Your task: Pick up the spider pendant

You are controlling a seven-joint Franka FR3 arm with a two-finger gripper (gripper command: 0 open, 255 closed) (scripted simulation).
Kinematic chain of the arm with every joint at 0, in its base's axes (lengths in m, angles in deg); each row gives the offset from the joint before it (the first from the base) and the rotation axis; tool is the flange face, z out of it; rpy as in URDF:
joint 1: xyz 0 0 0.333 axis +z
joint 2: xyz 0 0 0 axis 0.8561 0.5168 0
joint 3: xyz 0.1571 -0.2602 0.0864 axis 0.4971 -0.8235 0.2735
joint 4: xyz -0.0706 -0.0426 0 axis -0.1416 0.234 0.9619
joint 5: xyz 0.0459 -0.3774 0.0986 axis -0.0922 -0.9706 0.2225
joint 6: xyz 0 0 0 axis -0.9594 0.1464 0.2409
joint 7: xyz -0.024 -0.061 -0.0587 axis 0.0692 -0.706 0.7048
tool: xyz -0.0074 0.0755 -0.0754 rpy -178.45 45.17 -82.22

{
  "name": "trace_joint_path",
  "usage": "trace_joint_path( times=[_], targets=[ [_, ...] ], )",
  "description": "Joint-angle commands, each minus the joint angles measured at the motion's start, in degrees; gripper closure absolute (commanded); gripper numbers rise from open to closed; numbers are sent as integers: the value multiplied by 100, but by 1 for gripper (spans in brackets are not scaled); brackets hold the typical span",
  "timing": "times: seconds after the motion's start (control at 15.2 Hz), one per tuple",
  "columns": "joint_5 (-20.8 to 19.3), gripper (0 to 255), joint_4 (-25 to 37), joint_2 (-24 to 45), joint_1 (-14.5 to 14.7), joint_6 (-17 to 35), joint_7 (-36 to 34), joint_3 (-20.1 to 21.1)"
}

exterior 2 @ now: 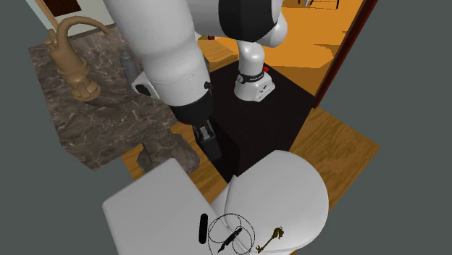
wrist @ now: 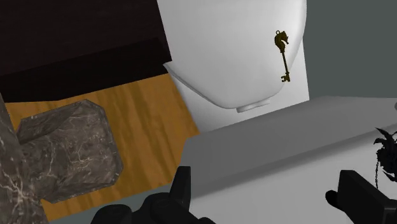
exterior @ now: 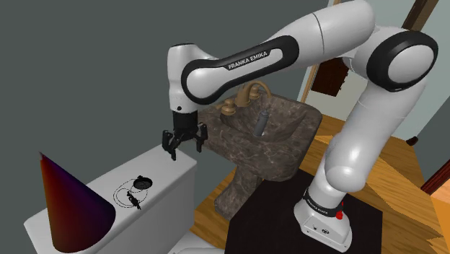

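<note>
The spider pendant (exterior: 130, 196) is a small black charm inside a thin looped chain. It lies on the white toilet tank lid (exterior: 167, 169), between a cone and the lid's end nearer the sink. My black gripper (exterior: 184, 146) hangs open above that end of the lid, off to the side of the pendant, with nothing between its fingers. From the second exterior view the pendant (exterior 2: 232, 237) lies low on the lid and the gripper (exterior 2: 211, 148) points down above the tank's edge. In the wrist view the pendant (wrist: 383, 151) sits beyond the gripper's (wrist: 273, 202) right finger (wrist: 364, 197).
A red-to-purple cone (exterior: 68, 206) stands on the lid's far end, and a small black disc (exterior: 143, 182) lies beside the pendant. A gold key (wrist: 282, 56) rests on the toilet seat cover (exterior 2: 290, 188). A dark stone sink (exterior: 281, 137) with a bronze faucet (exterior: 245, 97) stands close by.
</note>
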Motion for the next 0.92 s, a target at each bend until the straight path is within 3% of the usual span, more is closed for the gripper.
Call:
trace_joint_path(
  times=[0.0,0.4,0.79,0.86],
  targets=[
    [-96,0,311,424,71,134,-277,99],
    [-503,0,1388,1742,426,414,-1050,224],
    [-909,0,2822,3113,958,414,-1693,150],
    [-906,0,2822,3112,962,414,-1691,144]
  ],
)
